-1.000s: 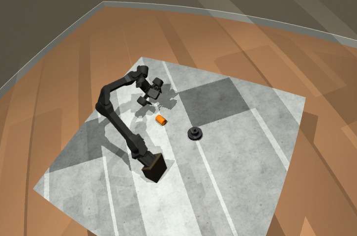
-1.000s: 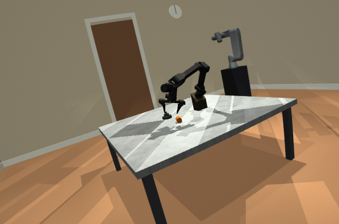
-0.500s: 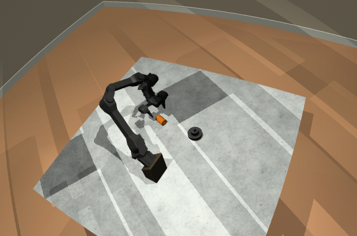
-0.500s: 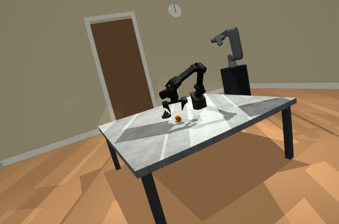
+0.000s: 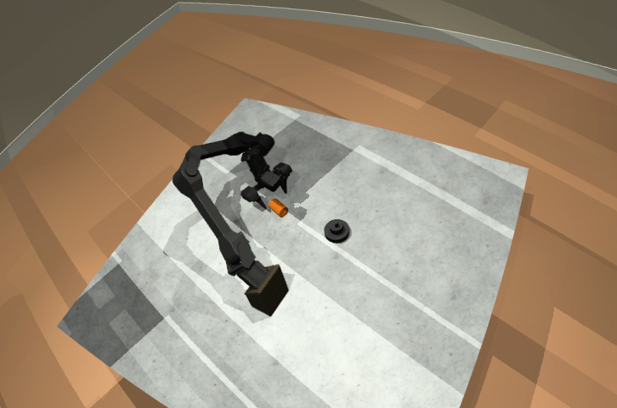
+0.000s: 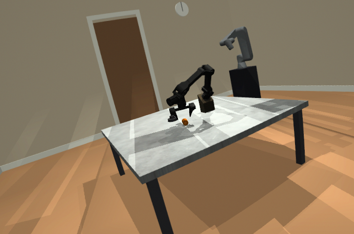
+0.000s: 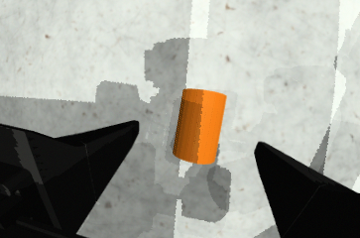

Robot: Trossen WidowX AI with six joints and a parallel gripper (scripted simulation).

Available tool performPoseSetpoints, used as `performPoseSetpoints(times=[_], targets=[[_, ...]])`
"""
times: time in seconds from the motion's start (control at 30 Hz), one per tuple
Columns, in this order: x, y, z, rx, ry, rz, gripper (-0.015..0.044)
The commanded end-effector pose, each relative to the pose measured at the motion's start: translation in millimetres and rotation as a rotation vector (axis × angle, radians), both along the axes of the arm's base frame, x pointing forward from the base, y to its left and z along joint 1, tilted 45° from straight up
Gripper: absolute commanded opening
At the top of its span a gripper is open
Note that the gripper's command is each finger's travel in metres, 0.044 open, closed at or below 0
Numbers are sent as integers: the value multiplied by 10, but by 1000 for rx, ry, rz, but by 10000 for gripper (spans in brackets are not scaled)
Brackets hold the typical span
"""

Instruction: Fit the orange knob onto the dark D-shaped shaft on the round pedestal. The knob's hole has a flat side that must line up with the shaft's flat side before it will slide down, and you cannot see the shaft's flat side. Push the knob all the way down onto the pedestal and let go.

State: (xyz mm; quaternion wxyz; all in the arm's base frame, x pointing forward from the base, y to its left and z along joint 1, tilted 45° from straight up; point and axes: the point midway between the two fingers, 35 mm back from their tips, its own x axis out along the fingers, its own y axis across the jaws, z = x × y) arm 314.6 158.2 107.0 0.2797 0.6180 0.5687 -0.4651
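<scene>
The orange knob (image 5: pixel 277 206) (image 6: pixel 185 121) (image 7: pixel 201 126) is a cylinder lying on its side on the table. In the top view its lower-right end shows dark marks, too small to read as a hole shape. The dark round pedestal (image 5: pixel 336 234) (image 6: pixel 171 120) stands to the right of the knob in the top view, with the short shaft (image 5: pixel 336 224) upright on it. In the exterior view a finger covers the shaft. My gripper (image 5: pixel 274 200) (image 6: pixel 183 117) (image 7: pixel 196 136) is open and empty above the knob. In the wrist view the knob appears between the fingertips, with room on both sides.
The arm's base block (image 5: pixel 267 293) (image 6: pixel 206 104) stands on the grey table (image 5: pixel 391 297) (image 6: pixel 161 157). Shadows of the arm fall around the knob. A second grey arm (image 6: pixel 245 44) stands on a black stand (image 6: pixel 245 82) beyond the table.
</scene>
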Motion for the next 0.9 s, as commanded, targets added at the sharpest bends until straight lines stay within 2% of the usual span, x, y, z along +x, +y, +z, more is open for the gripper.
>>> performPoseSetpoints(times=[0.0, 0.67, 0.87], targets=[[-16, 51, -81, -6, 10, 0, 440], [-23, 265, -290, -5, 11, 0, 440], [-23, 265, -290, -5, 11, 0, 282]])
